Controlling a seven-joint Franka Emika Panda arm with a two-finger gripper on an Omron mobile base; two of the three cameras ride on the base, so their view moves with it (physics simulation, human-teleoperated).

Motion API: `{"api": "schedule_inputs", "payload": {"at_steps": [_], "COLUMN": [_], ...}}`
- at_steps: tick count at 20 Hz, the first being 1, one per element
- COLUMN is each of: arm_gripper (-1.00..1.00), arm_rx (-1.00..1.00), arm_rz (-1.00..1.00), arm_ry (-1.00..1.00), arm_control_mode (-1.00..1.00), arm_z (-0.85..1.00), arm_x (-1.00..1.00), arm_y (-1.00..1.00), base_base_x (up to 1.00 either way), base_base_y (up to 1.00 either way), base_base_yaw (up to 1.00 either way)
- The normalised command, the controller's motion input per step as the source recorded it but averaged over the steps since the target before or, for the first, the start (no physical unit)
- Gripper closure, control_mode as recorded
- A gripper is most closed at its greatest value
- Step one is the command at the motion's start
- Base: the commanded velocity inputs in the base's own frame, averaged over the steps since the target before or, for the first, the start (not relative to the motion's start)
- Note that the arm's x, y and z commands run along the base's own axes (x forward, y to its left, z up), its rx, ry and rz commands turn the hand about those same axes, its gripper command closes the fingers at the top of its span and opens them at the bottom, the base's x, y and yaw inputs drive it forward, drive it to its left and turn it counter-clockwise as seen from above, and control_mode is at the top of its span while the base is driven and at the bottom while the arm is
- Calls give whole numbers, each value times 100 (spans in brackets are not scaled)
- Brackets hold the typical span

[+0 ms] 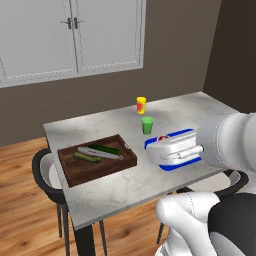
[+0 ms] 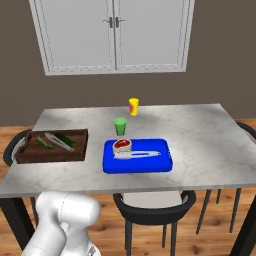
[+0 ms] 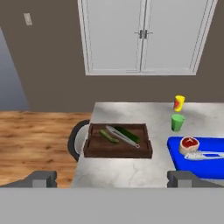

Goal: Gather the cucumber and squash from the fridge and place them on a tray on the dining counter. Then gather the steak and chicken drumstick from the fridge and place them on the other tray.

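The dark brown tray (image 3: 94,151) (image 1: 75,175) (image 2: 30,155) lies on the left part of the dining counter (image 3: 131,111) (image 2: 200,130). In it are a dark green cucumber (image 3: 128,133) (image 1: 105,149), a paler green squash (image 3: 108,136) (image 1: 86,157) and silver tongs (image 3: 122,135). The other tray (image 3: 175,162) (image 2: 137,165), bright blue, holds the steak (image 3: 189,144) (image 2: 122,145) and a silver utensil (image 3: 204,155). My gripper (image 3: 112,178) hangs open and empty, back from the counter's near edge. The chicken drumstick and the fridge are out of view.
A green cup (image 2: 120,126) and a yellow cup (image 2: 133,106) stand behind the blue tray. Black chairs sit at the counter's left end (image 1: 42,172) and near side (image 2: 150,207). White panelled doors (image 2: 115,35) fill part of the far wall. Wood floor (image 3: 35,140) lies to the left.
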Motion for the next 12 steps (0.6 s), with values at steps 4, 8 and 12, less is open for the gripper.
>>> {"api": "schedule_inputs", "payload": {"at_steps": [4, 8, 12], "arm_gripper": [-100, -100, -100], "arm_rx": [5, 0, 0], "arm_rz": [0, 0, 0], "arm_ry": [0, 0, 0], "arm_control_mode": [100, 100, 100], "arm_z": [0, 0, 0], "arm_x": [0, 0, 0], "arm_y": [23, 0, 0], "base_base_x": [0, -4, -14], "base_base_y": [26, 89, 100], "base_base_yaw": [2, 12, 25]}}
